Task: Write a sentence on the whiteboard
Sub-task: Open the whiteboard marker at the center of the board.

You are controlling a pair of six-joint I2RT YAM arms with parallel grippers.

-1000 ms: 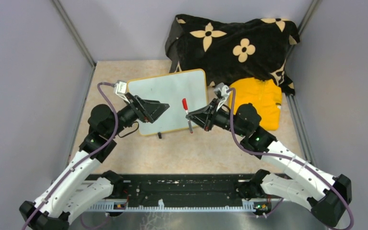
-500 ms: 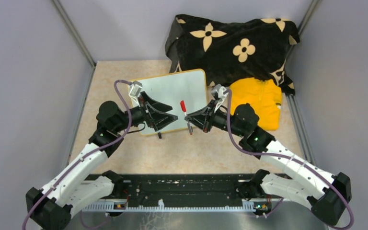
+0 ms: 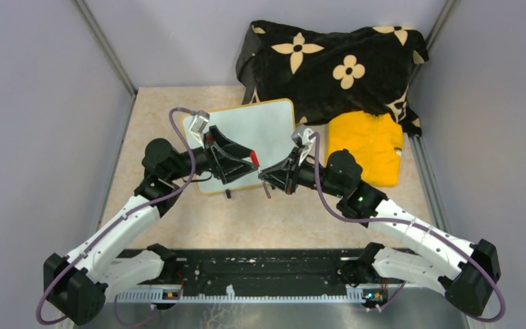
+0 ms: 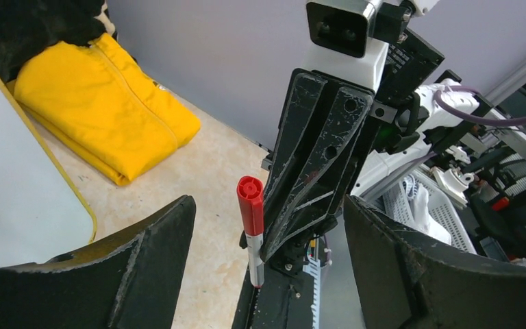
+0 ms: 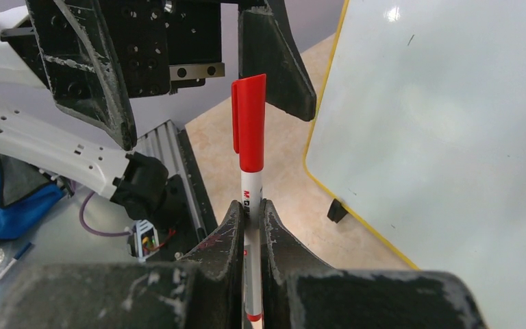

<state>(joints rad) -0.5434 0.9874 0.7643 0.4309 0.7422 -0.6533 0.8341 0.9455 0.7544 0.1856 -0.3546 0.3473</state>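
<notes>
Item: slim red-and-white marker pen (image 5: 250,185), long axis running roughly upright between the arms, red cap (image 5: 248,123) uppermost. We are logging the right gripper (image 5: 250,209) as pinching its white barrel tightly. The left gripper (image 4: 268,202) is closing from wide apart, holding nothing, one jaw either side of the cap, so we are judging it nearer for uncapping. The small white board with tan-yellow frame (image 3: 267,127) is sitting blank toward the far edge of the table (image 3: 301,219), just behind both grippers.
</notes>
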